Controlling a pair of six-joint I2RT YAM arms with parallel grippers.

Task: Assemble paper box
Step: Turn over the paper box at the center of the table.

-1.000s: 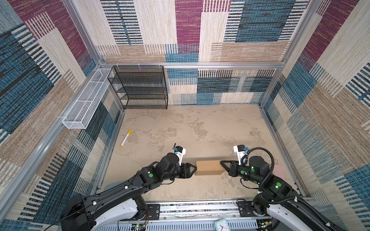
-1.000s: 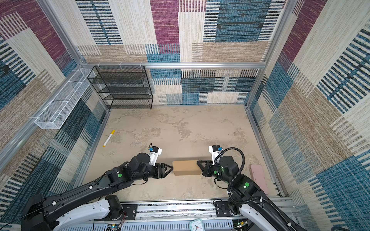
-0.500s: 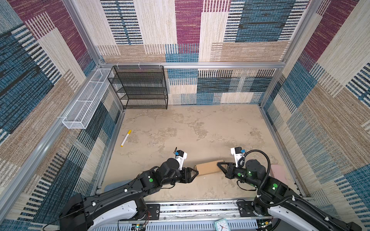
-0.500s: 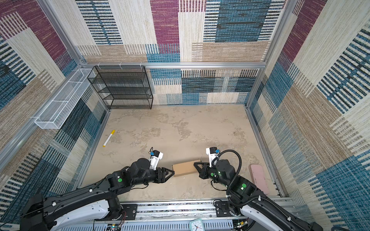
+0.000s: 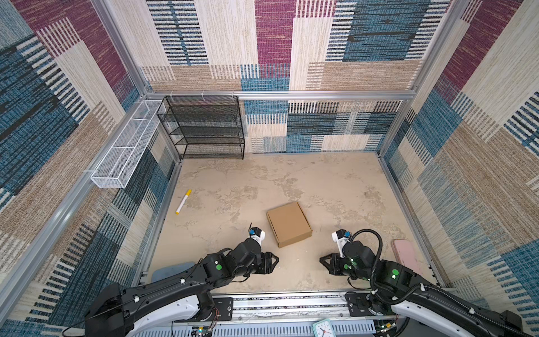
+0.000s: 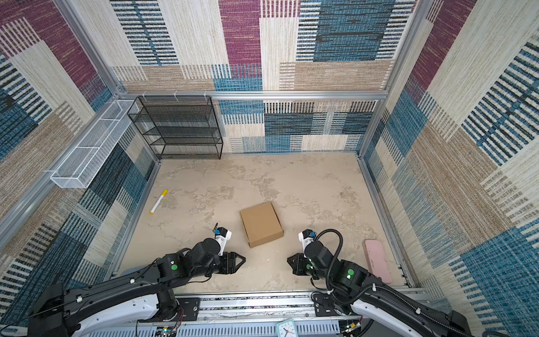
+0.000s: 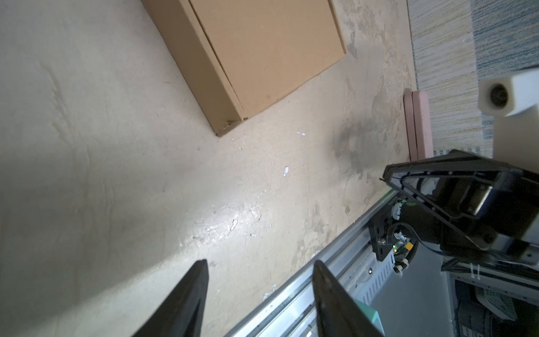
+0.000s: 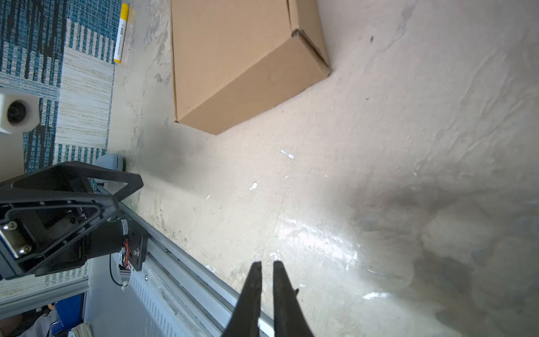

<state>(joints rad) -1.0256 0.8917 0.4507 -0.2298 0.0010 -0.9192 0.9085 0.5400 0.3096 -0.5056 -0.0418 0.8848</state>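
Tabletop (image 5: 335, 186), mottled beige, bears paper box (image 5: 288, 223) amid patchwork walls (image 5: 364, 35).

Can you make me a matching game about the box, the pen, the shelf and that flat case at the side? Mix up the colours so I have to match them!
Things:
1. paper box
2. pen
3. case
4. shelf

Colours and states:
A. black wire mesh, standing upright
B. pink, lying flat
C. plain brown, closed up
D. white with a yellow cap, lying on its side

Right pairs: 1-C, 2-D, 3-B, 4-A.
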